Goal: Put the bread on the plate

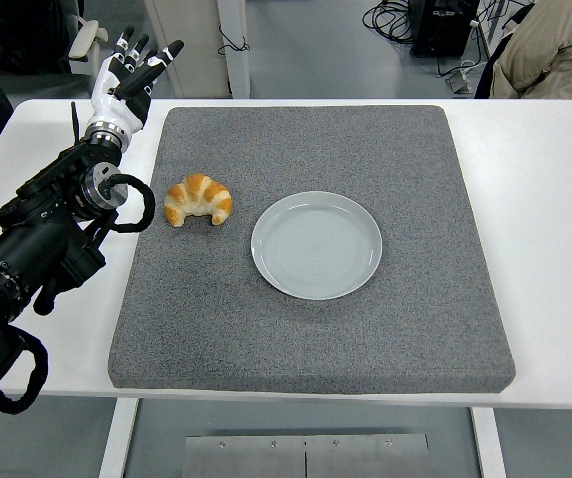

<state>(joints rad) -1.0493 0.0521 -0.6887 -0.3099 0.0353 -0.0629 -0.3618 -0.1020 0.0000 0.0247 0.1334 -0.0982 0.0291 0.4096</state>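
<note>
View: head view, the only one given; it looks down over the white worktop [555, 199] from the robot's side
Mat: a grey mat [306, 329] covers most of the worktop; both task things lie on it
Bread: a croissant [198, 200], golden and curved, lies on the mat toward its left side, just left of the plate and apart from it; nothing touches it
Plate: a pale round plate [317, 245] sits near the middle of the mat; it holds nothing
Left hand: the left hand [132, 70] is raised over the worktop's far left, beyond the mat's far-left corner; its fingers [171, 50] are spread and point up and away; it holds nothing; it is well apart from the croissant
Left arm: the black left arm [42, 234] comes in from the left edge, with its wrist near the mat's left border
Right hand: not in view
Background: a heap of khaki cloth shows at the top right, beyond the worktop; cables [396, 15] lie on the floor behind
Done: by the look of it, nothing yet; the croissant is ungrasped and off the plate
Left: the whole task, I judge; the hand has to come to the croissant, close on it, lift it, carry it rightward over the plate and release it there
Step in hand: most likely the approach, before any reach toward the bread
</note>
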